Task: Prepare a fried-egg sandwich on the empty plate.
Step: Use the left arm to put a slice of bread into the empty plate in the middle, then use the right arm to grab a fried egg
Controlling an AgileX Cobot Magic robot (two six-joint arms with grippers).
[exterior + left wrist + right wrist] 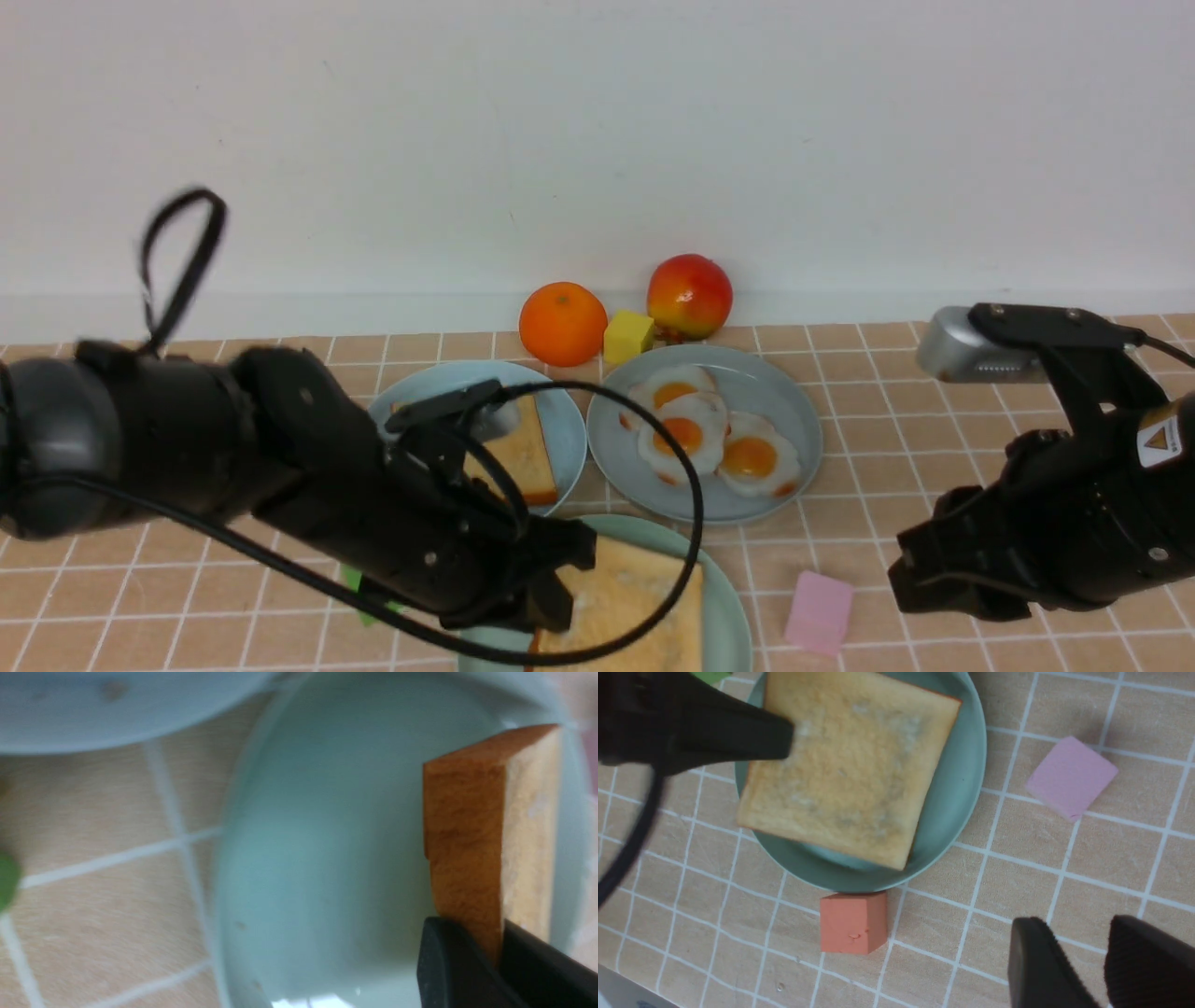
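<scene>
Left gripper (551, 602) touches a toast (621, 588) on the mint plate (733, 616) at the near edge; three eggs (686, 434) lie on the grey plate (784, 411) beyond.

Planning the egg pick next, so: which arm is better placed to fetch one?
Right. The right gripper is open and empty, on the side where the eggs lie; the left gripper is shut on the toast at the green plate.
</scene>
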